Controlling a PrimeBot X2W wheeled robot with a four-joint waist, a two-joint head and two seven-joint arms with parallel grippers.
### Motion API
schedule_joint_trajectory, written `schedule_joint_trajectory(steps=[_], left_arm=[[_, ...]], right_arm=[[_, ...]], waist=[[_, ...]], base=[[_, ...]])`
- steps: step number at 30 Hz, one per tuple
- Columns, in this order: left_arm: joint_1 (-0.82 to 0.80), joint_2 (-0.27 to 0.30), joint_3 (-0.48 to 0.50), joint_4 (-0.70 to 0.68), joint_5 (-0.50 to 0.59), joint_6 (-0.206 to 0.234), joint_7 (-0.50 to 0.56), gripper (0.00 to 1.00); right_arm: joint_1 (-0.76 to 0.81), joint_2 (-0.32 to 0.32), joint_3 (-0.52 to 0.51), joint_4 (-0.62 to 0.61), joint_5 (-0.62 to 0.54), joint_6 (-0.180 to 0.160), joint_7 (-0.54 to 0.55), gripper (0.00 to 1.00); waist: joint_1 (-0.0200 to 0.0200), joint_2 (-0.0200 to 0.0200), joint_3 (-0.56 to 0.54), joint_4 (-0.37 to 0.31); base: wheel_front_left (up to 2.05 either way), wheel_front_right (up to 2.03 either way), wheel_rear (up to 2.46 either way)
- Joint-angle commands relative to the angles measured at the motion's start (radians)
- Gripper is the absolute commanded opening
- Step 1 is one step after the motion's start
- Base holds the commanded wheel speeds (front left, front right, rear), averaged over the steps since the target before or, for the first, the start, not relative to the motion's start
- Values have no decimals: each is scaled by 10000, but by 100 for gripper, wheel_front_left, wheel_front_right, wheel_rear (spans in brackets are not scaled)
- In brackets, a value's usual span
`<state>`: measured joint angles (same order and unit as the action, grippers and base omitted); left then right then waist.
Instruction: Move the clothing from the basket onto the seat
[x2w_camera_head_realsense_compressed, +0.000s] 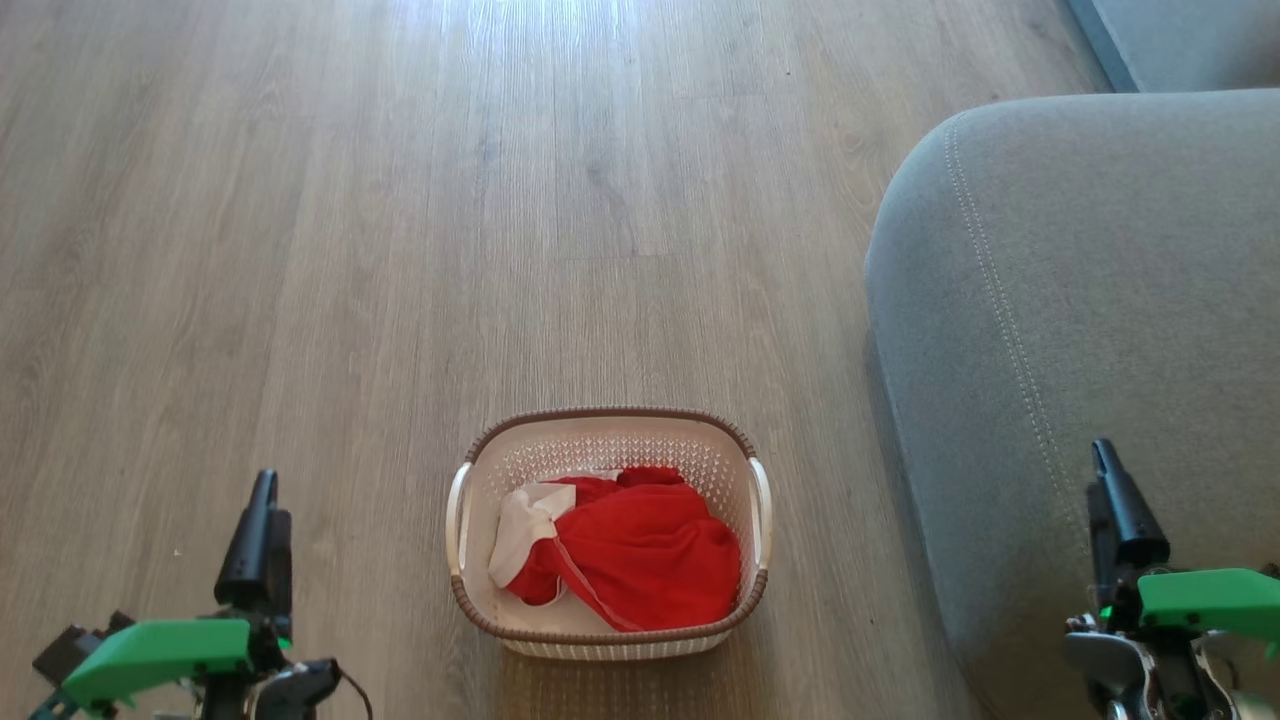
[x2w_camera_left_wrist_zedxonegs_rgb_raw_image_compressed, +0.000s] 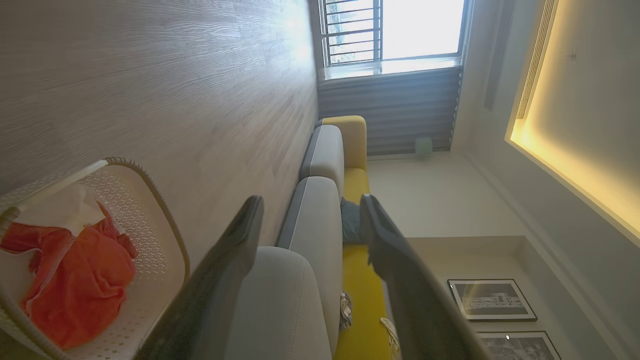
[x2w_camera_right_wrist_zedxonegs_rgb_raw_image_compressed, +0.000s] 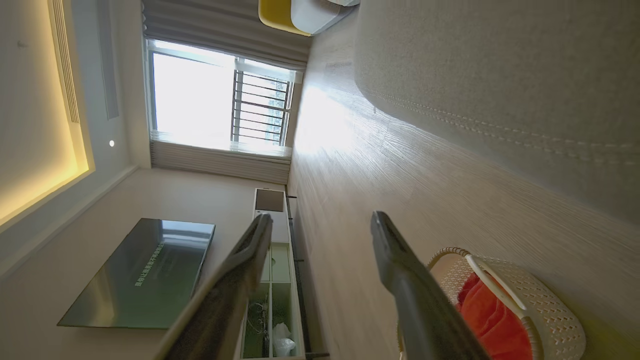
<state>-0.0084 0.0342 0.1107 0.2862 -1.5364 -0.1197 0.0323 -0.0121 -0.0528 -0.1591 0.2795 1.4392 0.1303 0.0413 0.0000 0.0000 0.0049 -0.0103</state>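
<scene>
The cream basket (x2w_camera_head_realsense_compressed: 610, 413) with a brown rim stands on the wood floor, centred low in the head view. Red clothing (x2w_camera_head_realsense_compressed: 645, 555) with a white panel lies bunched inside it. The grey seat (x2w_camera_head_realsense_compressed: 1080, 330) with pale stitching rises just right of the basket. My left gripper (x2w_camera_head_realsense_compressed: 263, 497) hovers over bare floor to the basket's left, and my right gripper (x2w_camera_head_realsense_compressed: 1108, 465) hangs over the seat's front edge. In the wrist views both the left gripper (x2w_camera_left_wrist_zedxonegs_rgb_raw_image_compressed: 311, 200) and the right gripper (x2w_camera_right_wrist_zedxonegs_rgb_raw_image_compressed: 321, 217) are open with nothing between their fingers. The basket (x2w_camera_left_wrist_zedxonegs_rgb_raw_image_compressed: 150, 190) and the clothing (x2w_camera_left_wrist_zedxonegs_rgb_raw_image_compressed: 75, 280) sit off to the side of the left fingers.
Bare wood floor (x2w_camera_head_realsense_compressed: 400, 200) stretches ahead and to the left. More grey cushions and a yellow backrest (x2w_camera_left_wrist_zedxonegs_rgb_raw_image_compressed: 355, 185) run along the sofa. A window (x2w_camera_right_wrist_zedxonegs_rgb_raw_image_compressed: 200, 100), a dark TV (x2w_camera_right_wrist_zedxonegs_rgb_raw_image_compressed: 145, 270) and a low cabinet (x2w_camera_right_wrist_zedxonegs_rgb_raw_image_compressed: 272, 280) lie on the far side of the room.
</scene>
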Motion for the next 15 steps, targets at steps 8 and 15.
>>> schedule_joint_trajectory(steps=[8, 15], left_arm=[[-768, 76, 461, -710, 713, -30, -296, 100], [-844, 83, 483, -976, 1207, -37, -501, 100]], right_arm=[[-828, 1, -449, -763, -1391, 3, -366, 100], [-959, 3, -286, -1448, -2749, 3, -572, 100]], waist=[[0, 0, 16, 22], [0, 0, -7, 35]], base=[[0, 0, 0], [0, 0, 0]])
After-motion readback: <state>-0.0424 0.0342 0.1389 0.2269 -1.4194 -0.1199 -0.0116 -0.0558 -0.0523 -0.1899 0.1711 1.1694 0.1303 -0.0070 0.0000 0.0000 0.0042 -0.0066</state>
